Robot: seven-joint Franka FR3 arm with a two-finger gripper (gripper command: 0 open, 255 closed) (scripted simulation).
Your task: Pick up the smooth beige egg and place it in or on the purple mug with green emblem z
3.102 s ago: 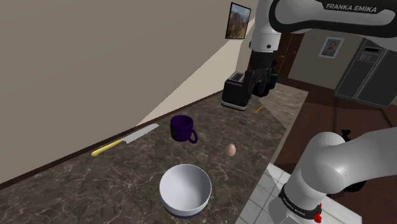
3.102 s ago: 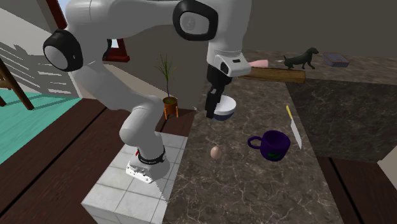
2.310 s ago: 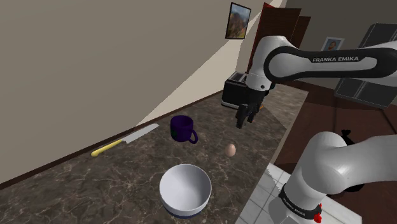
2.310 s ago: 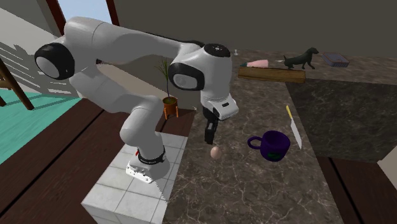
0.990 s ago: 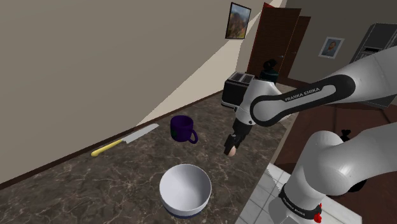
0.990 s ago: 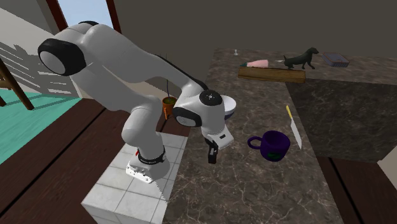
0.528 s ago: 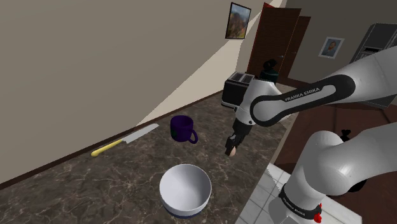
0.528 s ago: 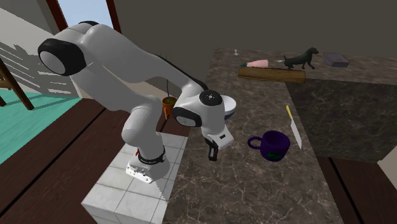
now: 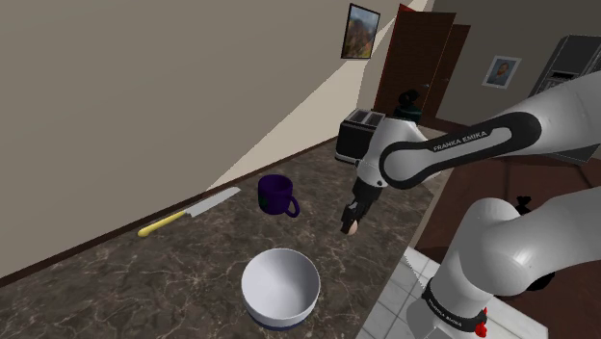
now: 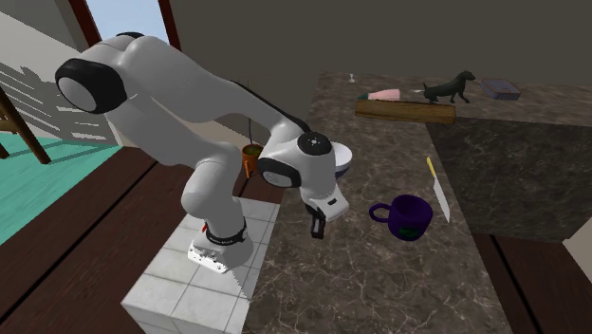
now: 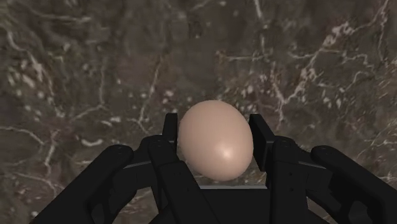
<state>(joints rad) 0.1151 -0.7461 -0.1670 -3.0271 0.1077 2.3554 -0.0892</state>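
Note:
The beige egg [image 11: 215,141] sits clasped between my two black fingers [image 11: 170,130], just above the dark marble counter [image 11: 76,70]. In the shoulder view my gripper [image 9: 352,224] points down near the counter's front edge, shut on the egg [image 9: 352,230], whose lower tip peeks out below the fingers. The purple mug [image 9: 277,195] stands upright to the shoulder view's left of the gripper, a short way off. From the second exterior view the mug [image 10: 410,216] shows a green emblem and stands to the right of the gripper [image 10: 318,228].
A white bowl [image 9: 280,286] rests nearer the camera than the gripper. A yellow-handled knife [image 9: 188,213] lies by the wall to the shoulder view's left of the mug. A black toaster [image 9: 358,135] stands at the counter's far end. The counter's edge drops off just right of the gripper.
Within the last second the fingers went from apart to shut on the egg. The hand has since risen slightly, taking the egg with it.

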